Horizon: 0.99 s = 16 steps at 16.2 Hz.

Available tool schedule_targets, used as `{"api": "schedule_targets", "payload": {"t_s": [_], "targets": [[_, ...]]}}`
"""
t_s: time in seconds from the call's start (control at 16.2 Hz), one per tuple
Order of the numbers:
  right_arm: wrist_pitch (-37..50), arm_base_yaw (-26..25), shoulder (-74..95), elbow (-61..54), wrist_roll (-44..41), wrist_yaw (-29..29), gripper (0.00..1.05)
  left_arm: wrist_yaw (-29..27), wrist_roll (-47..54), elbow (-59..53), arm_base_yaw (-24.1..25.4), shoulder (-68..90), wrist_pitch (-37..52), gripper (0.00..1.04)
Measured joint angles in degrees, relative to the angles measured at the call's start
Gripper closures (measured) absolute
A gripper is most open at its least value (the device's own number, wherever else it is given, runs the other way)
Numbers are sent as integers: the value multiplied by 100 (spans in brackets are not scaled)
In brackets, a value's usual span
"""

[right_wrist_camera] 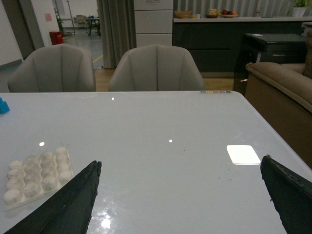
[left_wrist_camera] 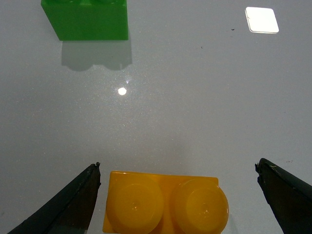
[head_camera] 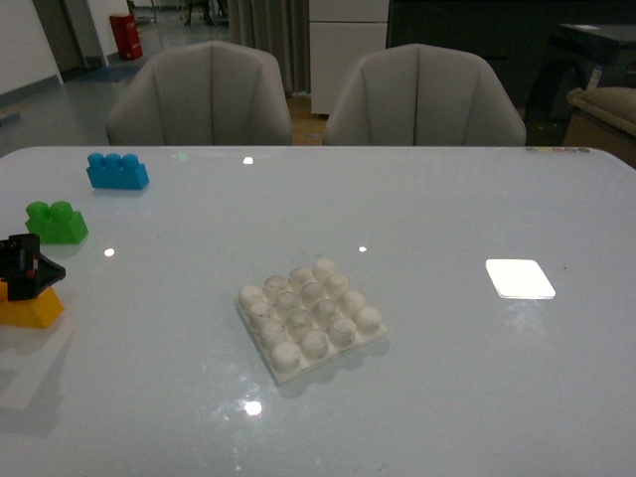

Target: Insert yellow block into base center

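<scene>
The yellow block (head_camera: pixel 30 310) lies on the table at the far left; in the left wrist view (left_wrist_camera: pixel 165 204) its two studs face up. My left gripper (head_camera: pixel 28 266) is open and sits right over the block, which lies between the two fingers (left_wrist_camera: pixel 178 168) without touching them. The white studded base (head_camera: pixel 310 318) sits at the table's middle, also in the right wrist view (right_wrist_camera: pixel 36 175). My right gripper (right_wrist_camera: pixel 180 168) is open and empty above bare table, to the right of the base; it is out of the front view.
A green two-stud brick (head_camera: pixel 57 222) lies just behind the yellow block, also in the left wrist view (left_wrist_camera: pixel 87 19). A blue three-stud brick (head_camera: pixel 116 171) lies farther back left. A bright white square patch (head_camera: pixel 519 278) is on the right. Two chairs (head_camera: pixel 199 94) stand behind the table.
</scene>
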Motion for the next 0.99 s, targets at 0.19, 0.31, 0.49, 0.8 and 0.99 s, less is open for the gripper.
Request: {"api": "schedule_targets", "payload": {"t_s": [0.19, 0.31, 0.49, 0.8, 0.99], "targets": [[0, 0, 0, 0, 0, 2, 6, -13, 4, -87, 4, 0, 20, 24], [0, 0, 0, 0, 0, 0, 6, -17, 61, -199, 4, -39, 142, 42], [0, 0, 0, 0, 0, 2, 6, -101, 105, -269, -24, -74, 177, 45], [0, 0, 0, 0, 0, 0, 6, -151, -11, -599, -636, -1067, -125, 46], [0, 0, 0, 0, 0, 2, 6, -160, -162, -916, -1464, -1963, -83, 46]]}}
